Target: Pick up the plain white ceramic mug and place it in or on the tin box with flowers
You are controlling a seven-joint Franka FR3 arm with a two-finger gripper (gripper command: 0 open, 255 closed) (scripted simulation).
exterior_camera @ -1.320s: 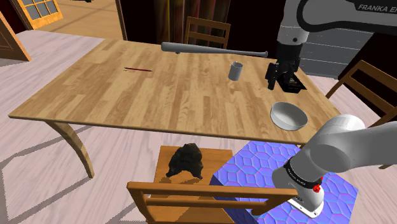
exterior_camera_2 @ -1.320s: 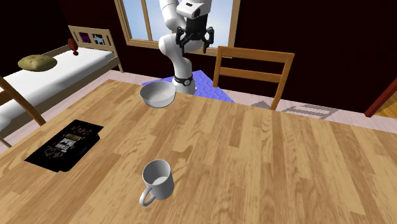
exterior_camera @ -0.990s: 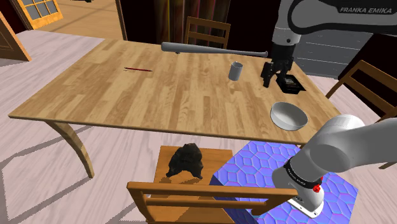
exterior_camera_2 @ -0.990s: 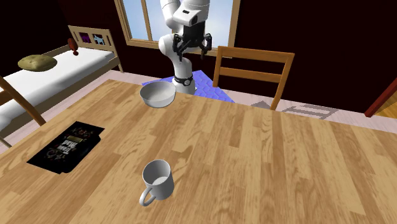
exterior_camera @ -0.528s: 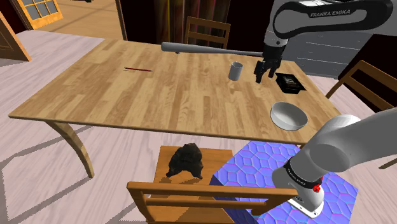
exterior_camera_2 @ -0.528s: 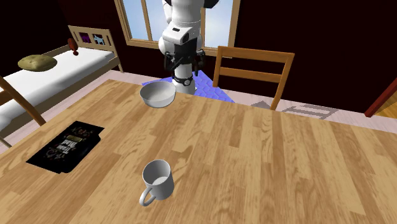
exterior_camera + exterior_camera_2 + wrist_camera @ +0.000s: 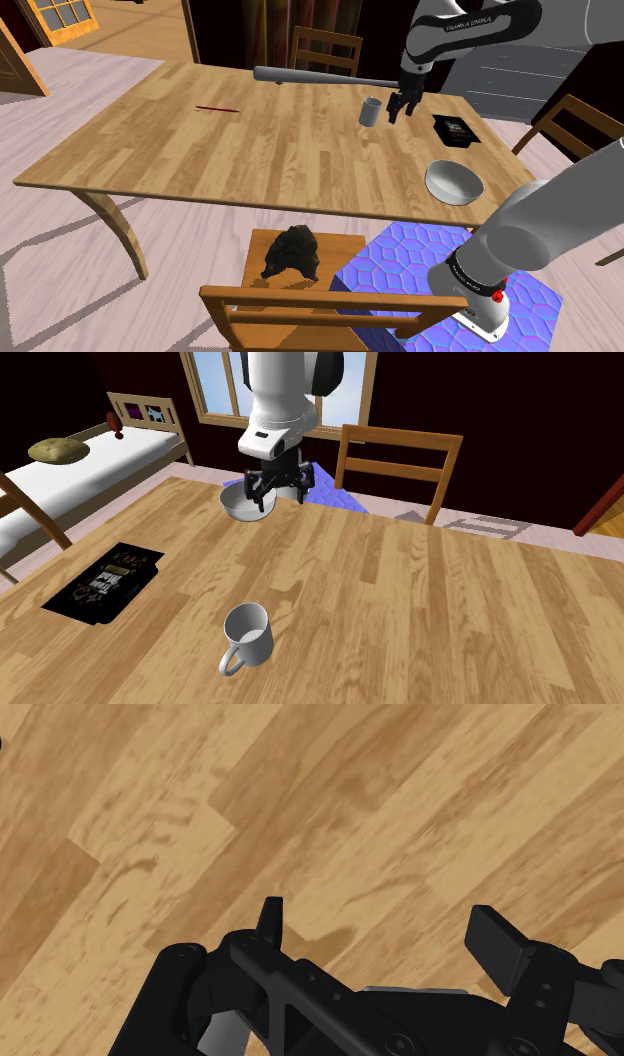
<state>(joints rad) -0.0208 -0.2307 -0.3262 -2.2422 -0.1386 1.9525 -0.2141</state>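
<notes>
Room: big wood-plank tabletop [image 7: 250,150] in a house-looking room. In the second exterior view there's a window [image 7: 215,382] at the back and a bed [image 7: 90,462] off to the left.
Mug: the white mug [image 7: 371,111] is standing upright on the tabletop, nothing in it as far as I can see. In the second exterior view its handle points toward the lower left.
Box: flat dark box [image 7: 453,129] with a printed lid, lying flat on the tabletop. It's over to the shoulder view's right of the mug, with the arm's hand between the two, so they're clearly apart.
Pincer: the black pincer [image 7: 398,108] points down at the wood, and in the shoulder view it sits just right of the mug without touching it. In the wrist view both fingers [image 7: 495,932] stand wide apart with only bare wood between them, so it's not gripping anything.
Bowl: white bowl [image 7: 454,182] near the tabletop edge closest to the stand. In the second exterior view the pincer partly hides it.
Bat: a grey baseball bat [image 7: 335,78] lies along the far edge, behind the mug.
Other bits: a thin red stick [image 7: 216,108] lies well off to the shoulder view's left, and a black lump [image 7: 290,253] sits on the seat of the near chair [image 7: 300,310].
</notes>
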